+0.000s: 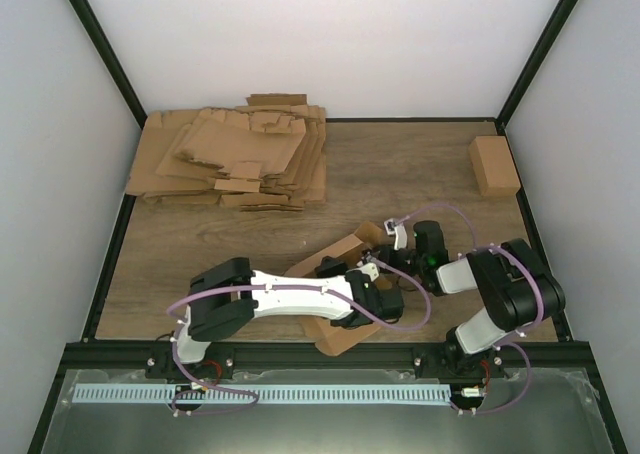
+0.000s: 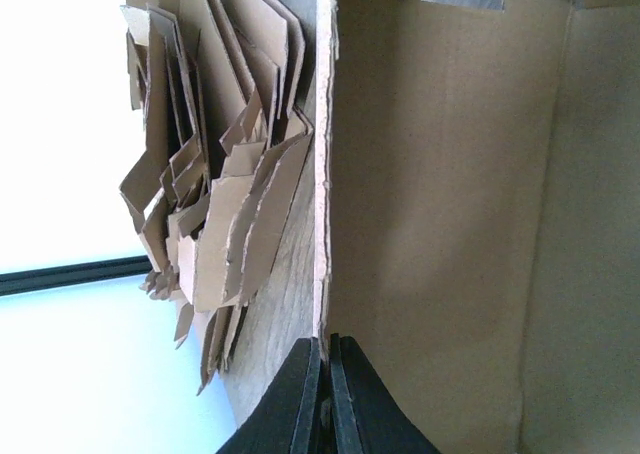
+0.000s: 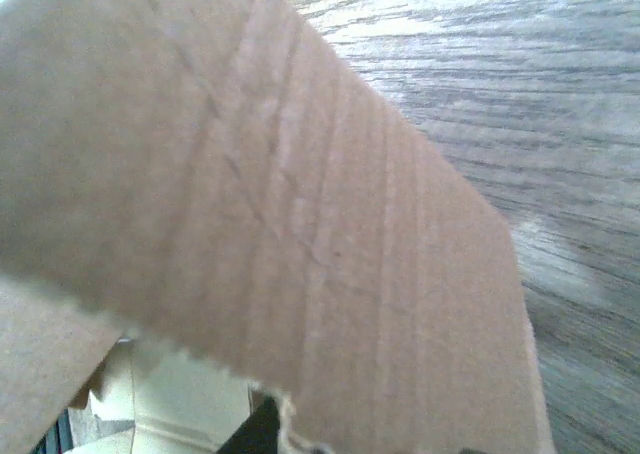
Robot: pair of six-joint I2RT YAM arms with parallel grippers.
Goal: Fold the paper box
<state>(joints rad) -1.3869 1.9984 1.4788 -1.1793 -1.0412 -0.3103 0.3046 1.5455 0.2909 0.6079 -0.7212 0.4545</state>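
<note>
The paper box (image 1: 335, 262) is a partly folded brown carton lying at the near middle of the table between both arms. My left gripper (image 1: 372, 296) reaches in from the left. In the left wrist view the left gripper (image 2: 323, 359) is shut on the thin edge of one upright box wall (image 2: 440, 204). My right gripper (image 1: 392, 242) is at the box's far right flap. In the right wrist view that flap (image 3: 300, 204) fills the frame and hides the jaws, with only one dark finger (image 3: 262, 429) showing.
A thick heap of flat cardboard sheets (image 1: 235, 159) lies at the back left and also shows in the left wrist view (image 2: 210, 204). A small finished brown carton (image 1: 494, 164) stands at the back right. White walls and a black frame (image 1: 110, 264) bound the wooden table.
</note>
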